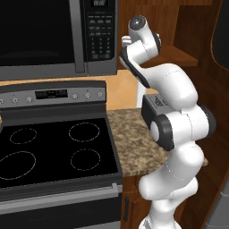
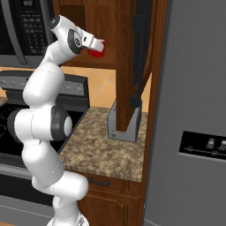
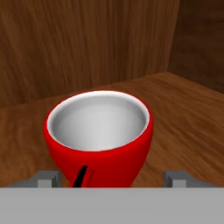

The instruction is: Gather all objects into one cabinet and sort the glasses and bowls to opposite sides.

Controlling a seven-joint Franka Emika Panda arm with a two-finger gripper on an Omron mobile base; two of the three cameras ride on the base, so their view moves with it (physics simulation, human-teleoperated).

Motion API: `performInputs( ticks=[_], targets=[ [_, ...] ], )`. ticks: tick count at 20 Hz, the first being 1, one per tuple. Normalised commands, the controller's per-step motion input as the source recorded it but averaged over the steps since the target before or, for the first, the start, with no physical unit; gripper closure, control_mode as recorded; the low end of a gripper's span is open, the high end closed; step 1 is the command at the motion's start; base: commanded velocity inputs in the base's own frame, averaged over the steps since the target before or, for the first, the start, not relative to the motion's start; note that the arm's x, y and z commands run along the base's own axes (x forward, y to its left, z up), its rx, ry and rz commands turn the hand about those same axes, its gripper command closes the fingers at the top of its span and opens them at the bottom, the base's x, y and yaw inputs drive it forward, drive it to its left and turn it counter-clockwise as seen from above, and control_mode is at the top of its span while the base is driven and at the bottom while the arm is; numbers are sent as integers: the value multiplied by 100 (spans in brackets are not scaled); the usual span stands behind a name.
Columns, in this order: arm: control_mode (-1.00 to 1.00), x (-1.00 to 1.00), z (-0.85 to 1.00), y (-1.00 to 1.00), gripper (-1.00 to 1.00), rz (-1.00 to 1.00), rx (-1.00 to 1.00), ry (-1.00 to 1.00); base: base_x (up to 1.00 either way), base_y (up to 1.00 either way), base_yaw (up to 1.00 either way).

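A glossy red mug (image 3: 99,135) with a white inside stands upright on the shelf board (image 3: 188,105) of the dark reddish-brown cabinet (image 2: 110,26), near its back corner. My gripper (image 3: 110,179) is open, with one finger on each side of the mug's lower body. The right fingertip (image 3: 176,178) stands clear of the mug, while the left one sits close to it. From the right base view, the gripper (image 2: 94,46) reaches into the cabinet with the red mug (image 2: 99,49) at its tip. The bowl and the other glasses are out of view.
A microwave (image 1: 53,36) hangs left of the cabinet over a black stove (image 1: 49,152). A speckled granite counter (image 2: 101,145) lies below the cabinet. A wooden panel (image 2: 132,66) hangs edge-on beside the arm. A grey fridge (image 2: 194,110) stands on the right.
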Motion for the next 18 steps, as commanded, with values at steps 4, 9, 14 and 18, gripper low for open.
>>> performInputs(
  ticks=[4, 9, 14, 18],
  targets=[
    [-100, 13, -2, 0, 100, -4, 0, 0, 0, 0, 0],
    [-100, 13, -16, 0, 100, -4, 0, 0, 0, 0, 0],
    [-100, 7, -4, -4, 100, -1, 1, -1, 0, 0, 0],
    [-100, -57, 0, -9, 100, 0, 4, -7, 0, 0, 0]
  ],
)
